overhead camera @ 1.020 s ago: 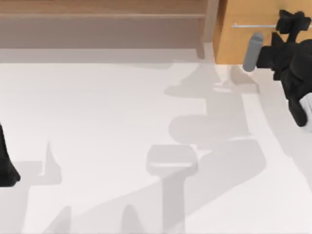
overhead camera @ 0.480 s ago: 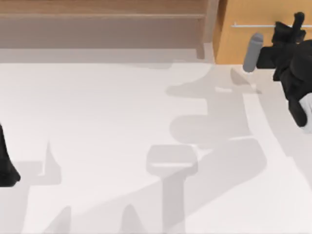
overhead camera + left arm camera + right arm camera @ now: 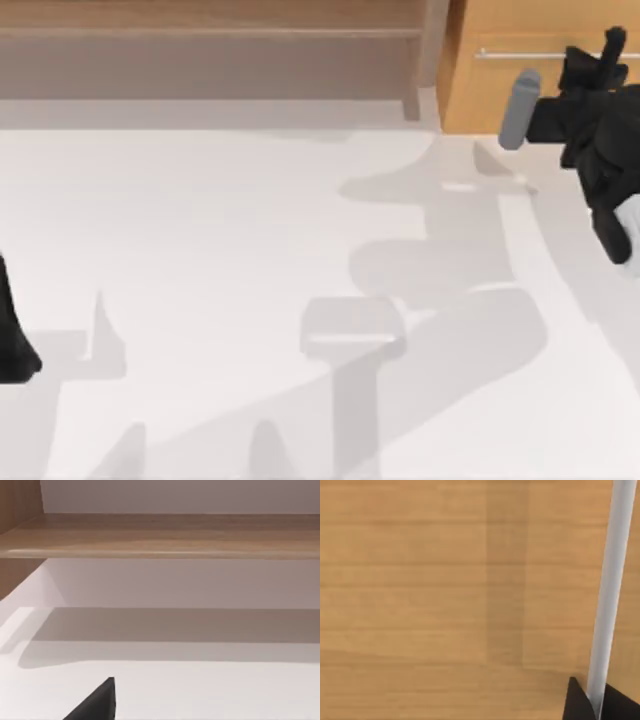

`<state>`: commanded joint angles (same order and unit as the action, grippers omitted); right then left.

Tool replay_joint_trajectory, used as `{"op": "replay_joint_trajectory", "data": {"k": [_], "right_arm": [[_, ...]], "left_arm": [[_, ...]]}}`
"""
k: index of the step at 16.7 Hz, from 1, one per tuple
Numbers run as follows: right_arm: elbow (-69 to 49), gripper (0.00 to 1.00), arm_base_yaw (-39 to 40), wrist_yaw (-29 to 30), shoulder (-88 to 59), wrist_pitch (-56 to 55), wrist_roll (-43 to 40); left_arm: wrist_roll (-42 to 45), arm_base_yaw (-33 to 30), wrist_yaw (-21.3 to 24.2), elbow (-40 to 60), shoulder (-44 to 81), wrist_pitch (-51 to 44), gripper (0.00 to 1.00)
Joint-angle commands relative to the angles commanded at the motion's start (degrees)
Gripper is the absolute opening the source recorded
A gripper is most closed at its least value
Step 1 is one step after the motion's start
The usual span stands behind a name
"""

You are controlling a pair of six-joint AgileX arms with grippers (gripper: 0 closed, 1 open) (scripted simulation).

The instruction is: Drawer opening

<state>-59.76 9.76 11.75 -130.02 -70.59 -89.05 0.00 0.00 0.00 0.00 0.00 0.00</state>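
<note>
I have my right hand [image 3: 606,52] closed on the silver handle [image 3: 520,53] of the drawer [image 3: 475,90] at upper right, ready to pull, while my left arm [image 3: 14,340] idles lower left, its grip unreadable.

Drawer [image 3: 500,90] cut by the top and right edges of the top view, so its upper part and right end are out of frame. Right arm covers the right stretch of the silver bar handle [image 3: 520,53]. Right gripper [image 3: 600,52] at the handle; jaws' state too dark to tell from above. In the right wrist view the handle [image 3: 609,595] runs out of frame, fingertips [image 3: 577,702] cut by the edge. Left arm [image 3: 12,330] cut off at the bench's left edge, gripper tip [image 3: 97,702] only partly seen. Shelf unit [image 3: 210,50] cut at top.
</note>
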Motion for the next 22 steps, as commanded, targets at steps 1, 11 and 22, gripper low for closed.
{"op": "replay_joint_trajectory", "data": {"k": [1,11,22], "right_arm": [[1.38,0.00,0.23,0.18,0.68,-0.99,-0.03],[15.46,0.00,1.86,1.71,6.31,-8.33,0.02],[30.28,0.00,4.40,4.35,11.86,-17.37,0.12]], "left_arm": [[0.00,0.00,0.00,0.00,0.00,0.00,1.00],[0.00,0.00,0.00,0.00,0.00,0.00,1.00],[0.00,0.00,0.00,0.00,0.00,0.00,1.00]]}}
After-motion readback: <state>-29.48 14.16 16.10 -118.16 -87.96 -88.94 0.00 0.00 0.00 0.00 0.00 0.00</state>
